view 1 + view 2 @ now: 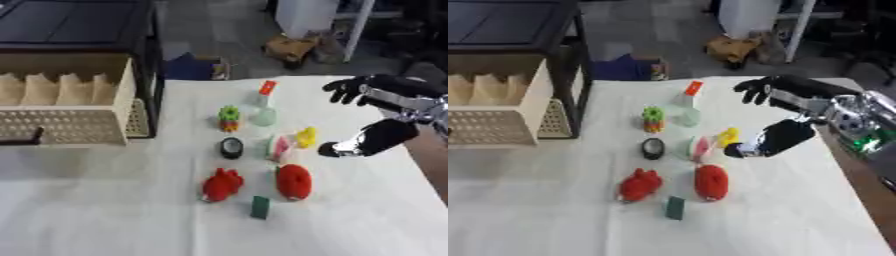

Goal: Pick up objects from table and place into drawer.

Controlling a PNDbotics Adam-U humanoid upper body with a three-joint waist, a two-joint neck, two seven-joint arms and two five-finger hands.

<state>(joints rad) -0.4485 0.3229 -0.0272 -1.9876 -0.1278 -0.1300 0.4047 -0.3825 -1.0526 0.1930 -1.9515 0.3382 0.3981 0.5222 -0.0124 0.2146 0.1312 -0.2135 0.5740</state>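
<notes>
i see the right hand (372,117) above the table's right side, fingers spread and curved, thumb lowered, holding nothing. the left hand shows in neither view.

the nearest target is a small yellow toy (305,137), just left of the thumb and touching a pink-and-white piece (281,148). i judge it light, rigid and smooth, so a pinch across its body from above suits it. the small white box with a red-orange top (265,107) looks slippery and prone to tipping; grasp it at the lower body. the two red items (294,181) (222,184) look bulkier and possibly soft; wrap the fingers round them.

the objects sit close together in the centre of the white tablecloth (105,210), so i expect finger contact with neighbours. the open drawer (66,107) lies at far left, well apart, with a raised perforated front wall and a black frame post (157,75) beside it. open cloth between cluster and drawer gives a free carry path; lift above the drawer wall before crossing.
</notes>
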